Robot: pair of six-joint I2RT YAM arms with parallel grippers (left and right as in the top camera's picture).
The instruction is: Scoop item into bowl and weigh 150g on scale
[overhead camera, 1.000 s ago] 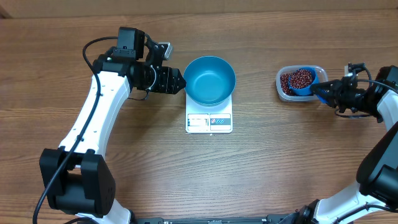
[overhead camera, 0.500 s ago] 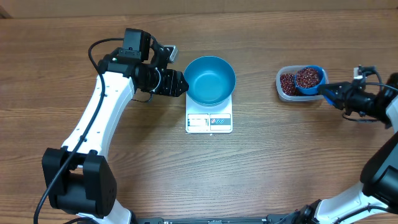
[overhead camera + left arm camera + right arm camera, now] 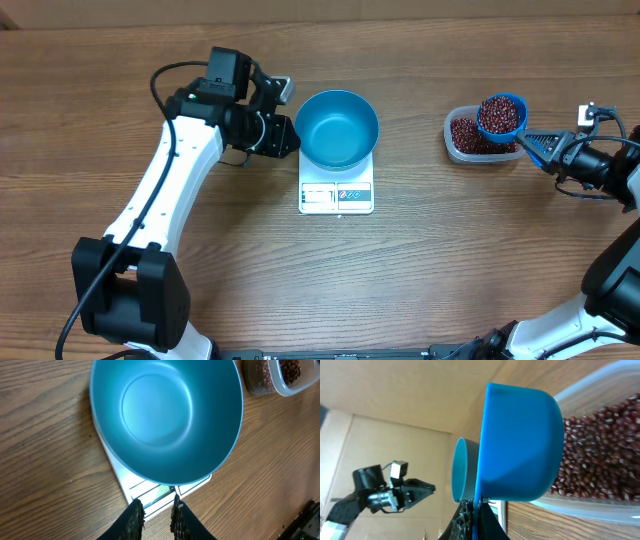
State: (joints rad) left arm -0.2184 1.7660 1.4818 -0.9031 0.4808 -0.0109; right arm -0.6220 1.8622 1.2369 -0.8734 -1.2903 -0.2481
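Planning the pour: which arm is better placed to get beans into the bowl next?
Right. The right gripper holds the full scoop above the tub; the left gripper sits by the bowl.

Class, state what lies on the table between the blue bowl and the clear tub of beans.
Nothing. In the overhead view, only bare wooden table separates the bowl from the tub.

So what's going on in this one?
The right end effector is shut on the handle of a blue scoop full of red-brown beans, holding it above the clear tub that contains the rest. The blue bowl sits empty on the white scale. The left end effector is right at the bowl's left rim; whether it grips it is unclear.
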